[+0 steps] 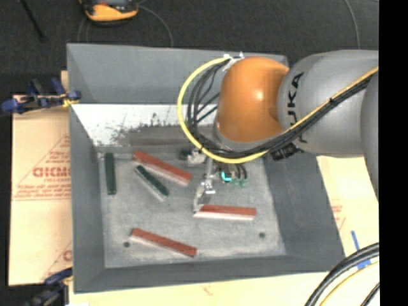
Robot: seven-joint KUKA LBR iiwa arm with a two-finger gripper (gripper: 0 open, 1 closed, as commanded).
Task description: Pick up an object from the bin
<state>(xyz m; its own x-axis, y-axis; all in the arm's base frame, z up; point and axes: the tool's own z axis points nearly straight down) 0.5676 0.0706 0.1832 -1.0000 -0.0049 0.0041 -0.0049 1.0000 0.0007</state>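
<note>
Grey bin (127, 214), three red-brown bars (224, 212), two dark green bars (111, 174), hand (204, 196) state unclear

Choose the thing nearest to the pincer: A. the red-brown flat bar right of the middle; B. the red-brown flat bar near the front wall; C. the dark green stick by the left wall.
A: the pincer hangs at the left end of that red-brown flat bar.

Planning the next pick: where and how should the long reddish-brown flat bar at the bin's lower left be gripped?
Probably grip the long reddish-brown flat bar at mid-length, across its narrow width, from straight above: it lies flat and alone, long sides exposed.
</note>
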